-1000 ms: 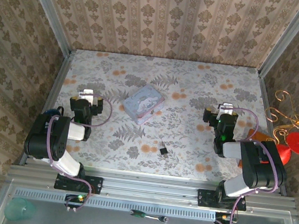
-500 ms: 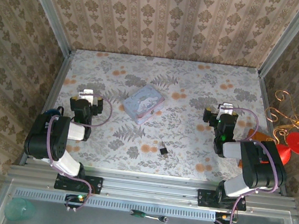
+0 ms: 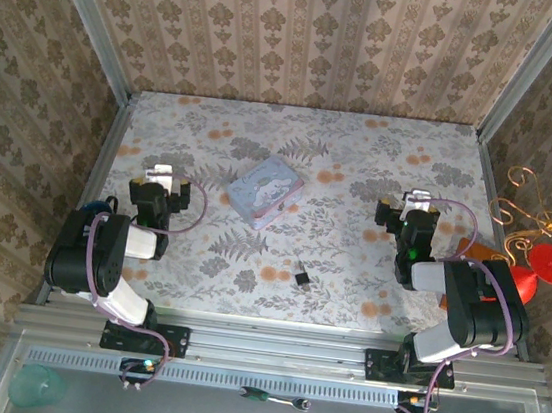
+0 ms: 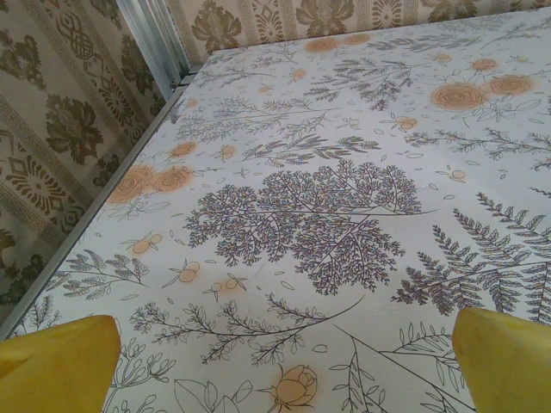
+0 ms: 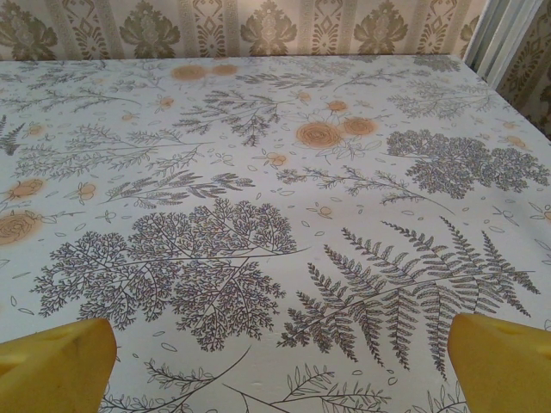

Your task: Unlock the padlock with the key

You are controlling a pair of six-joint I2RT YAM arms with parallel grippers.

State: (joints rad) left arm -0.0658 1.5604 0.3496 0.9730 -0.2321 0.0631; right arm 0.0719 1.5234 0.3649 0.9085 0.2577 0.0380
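Note:
The padlock [image 3: 302,276], a tiny black block with a thin metal bit at its top, lies on the floral table near the front centre. No key can be made out apart from it. My left gripper [image 3: 162,171] rests at the left side of the table, well away from the padlock. Its yellow fingertips [image 4: 56,361] stand wide apart over bare cloth, open and empty. My right gripper [image 3: 418,198] sits at the right side, also far from the padlock. Its yellow fingertips [image 5: 504,361] are spread wide over the fern print, holding nothing.
A pastel blue-pink tin [image 3: 265,191] lies on the table behind the padlock, between the two arms. Metal rails [image 3: 108,161] edge the table left and right. A gold wire stand and red discs [image 3: 541,261] sit outside the right rail.

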